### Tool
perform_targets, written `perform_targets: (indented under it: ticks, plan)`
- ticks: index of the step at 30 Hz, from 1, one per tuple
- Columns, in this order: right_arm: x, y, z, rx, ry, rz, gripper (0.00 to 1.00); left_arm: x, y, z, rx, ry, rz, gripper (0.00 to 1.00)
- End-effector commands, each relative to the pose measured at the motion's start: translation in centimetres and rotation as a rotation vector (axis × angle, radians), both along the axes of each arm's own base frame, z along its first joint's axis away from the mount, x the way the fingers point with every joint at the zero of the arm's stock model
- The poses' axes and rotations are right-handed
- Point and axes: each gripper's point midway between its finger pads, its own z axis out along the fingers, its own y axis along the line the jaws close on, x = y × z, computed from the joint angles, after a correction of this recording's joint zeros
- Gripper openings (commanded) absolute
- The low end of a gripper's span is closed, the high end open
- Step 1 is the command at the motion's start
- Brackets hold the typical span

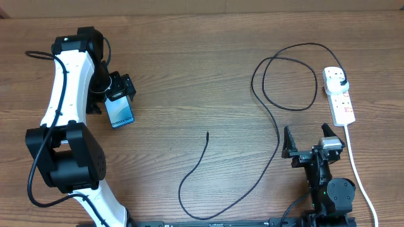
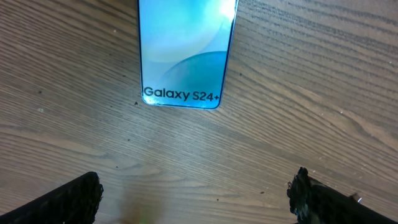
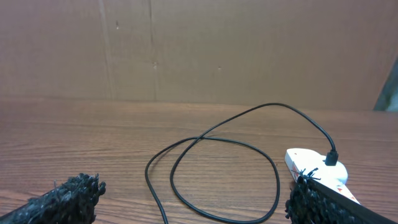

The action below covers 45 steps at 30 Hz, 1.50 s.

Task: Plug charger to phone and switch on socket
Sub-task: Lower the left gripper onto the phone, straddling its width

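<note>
left gripper (image 1: 118, 87) jaws spread wide, empty, above phone (image 1: 120, 113) at left. right gripper (image 1: 308, 140) likewise, near right beside socket (image 1: 341, 101); charger (image 1: 278, 129) plugged into its far end.

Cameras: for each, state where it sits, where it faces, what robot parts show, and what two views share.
Overhead: above the table, looking straight down; both arms show, left gripper by the phone, right gripper near the socket.
Left wrist: on the left arm, looking down at the phone; its open gripper fingertips show.
Right wrist: low, facing across the table at the charger and socket; own fingertips show.
Shared: overhead and left wrist both show the phone.
</note>
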Motion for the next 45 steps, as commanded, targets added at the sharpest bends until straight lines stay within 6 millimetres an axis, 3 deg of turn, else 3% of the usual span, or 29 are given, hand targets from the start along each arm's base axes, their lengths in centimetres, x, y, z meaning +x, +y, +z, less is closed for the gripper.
perform_targets:
  ticks: [1, 14, 45]
  plan:
    - [0.0, 0.1, -0.1, 0.003, -0.005, 0.004, 1.00, 0.7, 0.6, 0.2, 0.022, -0.016, 0.019, 1.00]
    - [0.0, 0.1, -0.2, 0.003, -0.005, 0.004, 1.00, 1.0, 0.6, -1.9, 0.018, 0.027, 0.026, 1.00]
    - [0.0, 0.1, -0.2, 0.003, -0.005, 0.004, 1.00, 1.2, 0.7, -3.1, 0.023, 0.018, 0.025, 1.00]
